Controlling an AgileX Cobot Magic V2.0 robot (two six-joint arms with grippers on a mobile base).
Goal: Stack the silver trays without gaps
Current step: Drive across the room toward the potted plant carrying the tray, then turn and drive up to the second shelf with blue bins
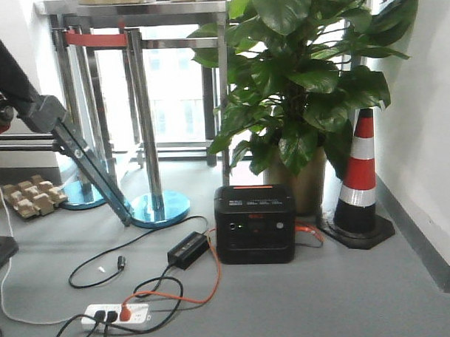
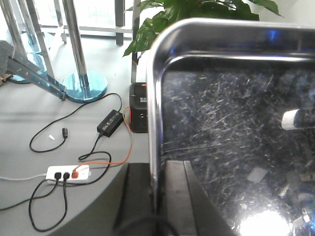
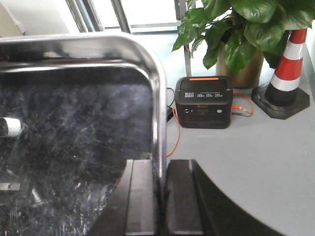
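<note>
At bottom centre of each wrist view, left pincer (image 2: 156,204) and right pincer (image 3: 160,196) clamp opposite rims of silver tray (image 2: 236,123), above floor (image 3: 256,162). I'd hold it level, lower both sides together.

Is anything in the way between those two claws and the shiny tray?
Nothing visible: the left gripper clamps one side rim of the silver tray, the right gripper the opposite rim. The stacking spot is out of view.
</note>
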